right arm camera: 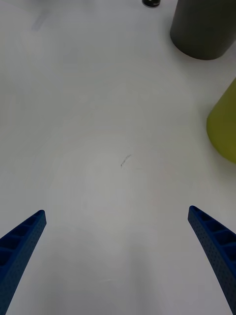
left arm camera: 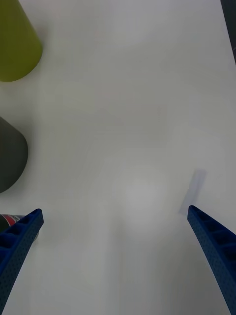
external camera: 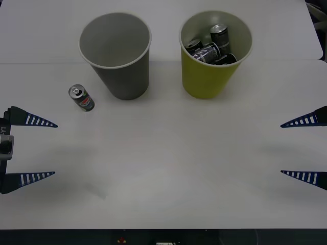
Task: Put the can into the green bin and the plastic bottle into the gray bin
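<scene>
The can [external camera: 82, 98] stands upright on the white table, left of the gray bin [external camera: 127, 81], silver top facing up. The gray bin looks empty inside. To its right stands the green bin [external camera: 204, 79], holding several dark cans [external camera: 212, 47]. My left gripper [external camera: 55, 149] is open at the left edge, nearer me than the can, holding nothing. My right gripper [external camera: 282, 149] is open at the right edge, also holding nothing. The left wrist view catches a sliver of the can [left arm camera: 9, 218] beside one finger. The plastic bottle is out of view.
The right wrist view has the gray bin [right arm camera: 204, 27], the green bin [right arm camera: 225, 128] and the can [right arm camera: 151, 3] far off. In the left wrist view, the green bin [left arm camera: 14, 44] and gray bin [left arm camera: 10, 155] stand at one side. Bare table [external camera: 168, 163] stretches between the grippers.
</scene>
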Controlling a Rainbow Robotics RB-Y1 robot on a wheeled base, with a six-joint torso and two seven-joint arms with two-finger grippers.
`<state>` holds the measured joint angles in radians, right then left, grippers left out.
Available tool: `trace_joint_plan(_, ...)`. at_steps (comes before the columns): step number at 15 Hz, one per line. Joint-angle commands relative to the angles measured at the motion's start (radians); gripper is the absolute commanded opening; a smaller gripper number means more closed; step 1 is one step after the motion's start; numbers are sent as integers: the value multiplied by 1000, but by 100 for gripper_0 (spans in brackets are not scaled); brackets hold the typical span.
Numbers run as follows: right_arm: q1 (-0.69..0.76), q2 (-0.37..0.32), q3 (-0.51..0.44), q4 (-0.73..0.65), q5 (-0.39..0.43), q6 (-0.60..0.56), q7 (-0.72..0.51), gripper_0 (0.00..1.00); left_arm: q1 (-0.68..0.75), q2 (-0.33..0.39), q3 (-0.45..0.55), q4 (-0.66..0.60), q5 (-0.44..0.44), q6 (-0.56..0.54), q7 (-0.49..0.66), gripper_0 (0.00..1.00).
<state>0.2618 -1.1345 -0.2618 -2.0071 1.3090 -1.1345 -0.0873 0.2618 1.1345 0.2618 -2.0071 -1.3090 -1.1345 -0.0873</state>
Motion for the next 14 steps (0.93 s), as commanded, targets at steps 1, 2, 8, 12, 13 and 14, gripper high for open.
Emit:
trace_joint_plan(1, 0, 0, 0, 0, 0, 0, 0, 100, 4, -9, -1, 4, 4, 13, 0, 100)
trace_joint_plan(2, 0, 0, 0, 0, 0, 0, 0, 100, 4, -7, -1, 4, 7, 19, -2, 100)
trace_joint_plan(8, 0, 0, 0, 0, 0, 0, 0, 100, 30, 1, 7, 13, 51, 82, 21, 100)
trace_joint_plan(12, 0, 0, 0, 0, 0, 0, 0, 100, 86, 1, 5, 13, 99, 199, 57, 100)
trace_joint_plan(13, 0, 0, 0, 0, 0, 0, 0, 100, 100, 1, 5, 13, 106, 231, 69, 100)
trace_joint_plan(14, 0, 0, 0, 0, 0, 0, 0, 100, 117, 1, 5, 14, 122, 269, 80, 100)
